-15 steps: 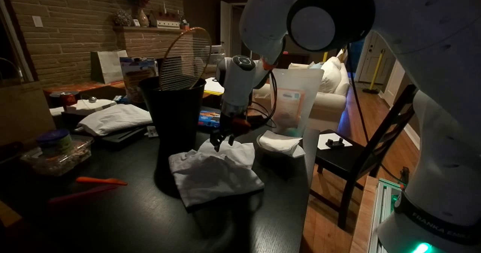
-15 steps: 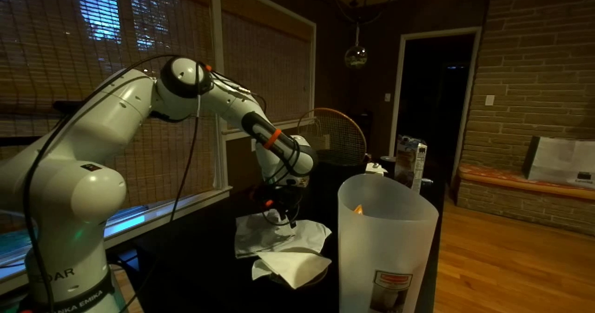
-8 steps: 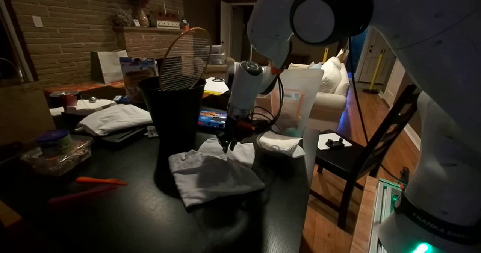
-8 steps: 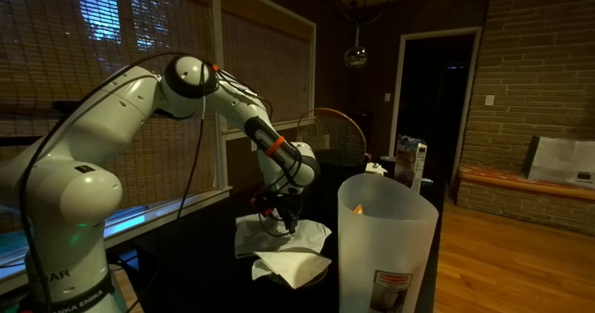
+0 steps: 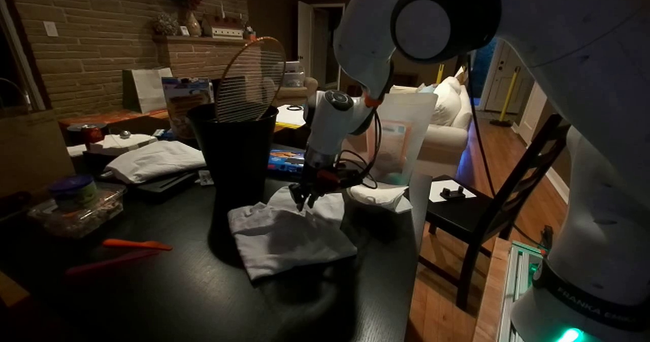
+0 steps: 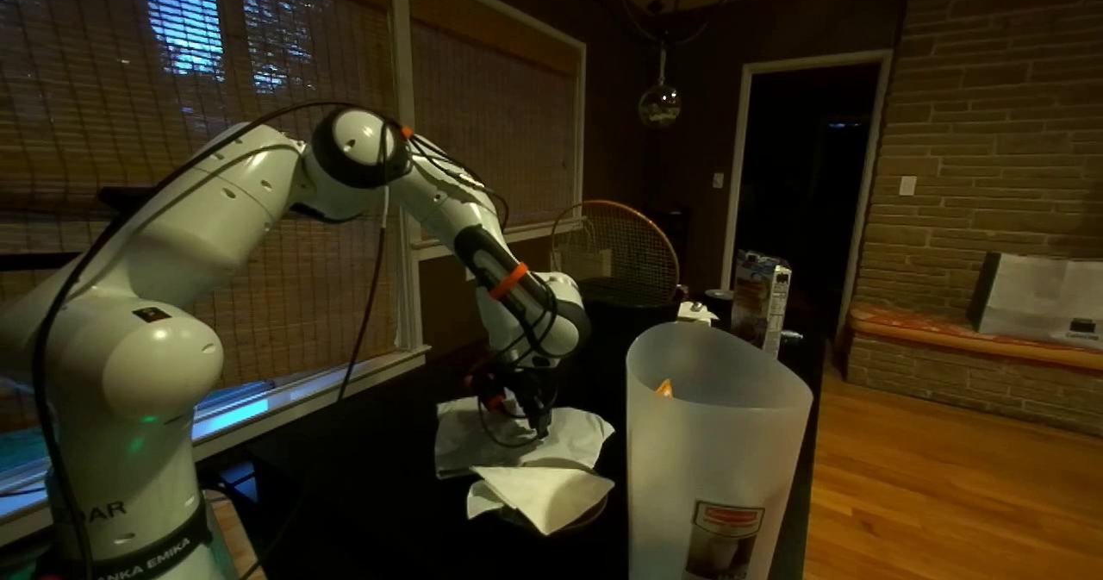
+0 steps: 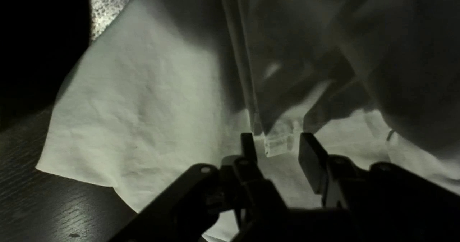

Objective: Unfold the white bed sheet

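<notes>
The white bed sheet lies as a rumpled, folded bundle on the black table, in both exterior views. It fills most of the wrist view, with a raised fold whose edge shows between the fingertips. My gripper points down over the sheet's far part; in an exterior view it also shows low over the sheet. In the wrist view the two fingers are apart, one on each side of the fold. Whether the fingertips touch the cloth, I cannot tell.
A black bin with a racket stands beside the sheet. A bowl with a white folded napkin and a translucent bin stand close by. Orange and red utensils and a clear plastic container lie on the table.
The gripper has moved down toward the sheet and slightly to the side, with the wrist turned a little. The sheet looks the same.
</notes>
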Robot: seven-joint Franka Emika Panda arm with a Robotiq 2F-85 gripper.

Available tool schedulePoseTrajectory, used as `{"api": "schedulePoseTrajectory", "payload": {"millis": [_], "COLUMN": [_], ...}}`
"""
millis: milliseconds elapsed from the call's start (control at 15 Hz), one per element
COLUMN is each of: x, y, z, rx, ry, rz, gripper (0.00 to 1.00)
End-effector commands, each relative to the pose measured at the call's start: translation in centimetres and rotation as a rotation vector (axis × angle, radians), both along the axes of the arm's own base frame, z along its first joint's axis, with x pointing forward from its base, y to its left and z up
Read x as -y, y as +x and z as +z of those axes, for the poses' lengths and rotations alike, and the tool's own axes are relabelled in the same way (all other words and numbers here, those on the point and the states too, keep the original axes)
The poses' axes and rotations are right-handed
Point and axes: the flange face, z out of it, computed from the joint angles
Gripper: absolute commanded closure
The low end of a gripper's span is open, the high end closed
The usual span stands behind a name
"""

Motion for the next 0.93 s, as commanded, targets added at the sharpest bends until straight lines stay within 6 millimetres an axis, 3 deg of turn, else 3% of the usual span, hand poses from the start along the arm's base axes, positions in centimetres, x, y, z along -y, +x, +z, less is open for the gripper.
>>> {"api": "schedulePoseTrajectory", "payload": {"millis": [0, 200, 467, 533, 600, 867], "x": [0.2, 0.3, 0.2, 0.1, -0.1, -0.3], "y": [0.2, 0.5, 0.9, 1.1, 1.1, 1.3], "z": [-0.6, -1.1, -2.2, -2.4, -2.4, -1.9], "rx": [0.006, 0.013, 0.015, 0.016, 0.019, 0.031], "ry": [0.017, 0.014, 0.020, 0.023, 0.023, 0.019], "rz": [-0.033, -0.032, -0.038, -0.038, -0.035, -0.027], "gripper": [0.62, 0.63, 0.74, 0.79, 0.98, 0.98]}}
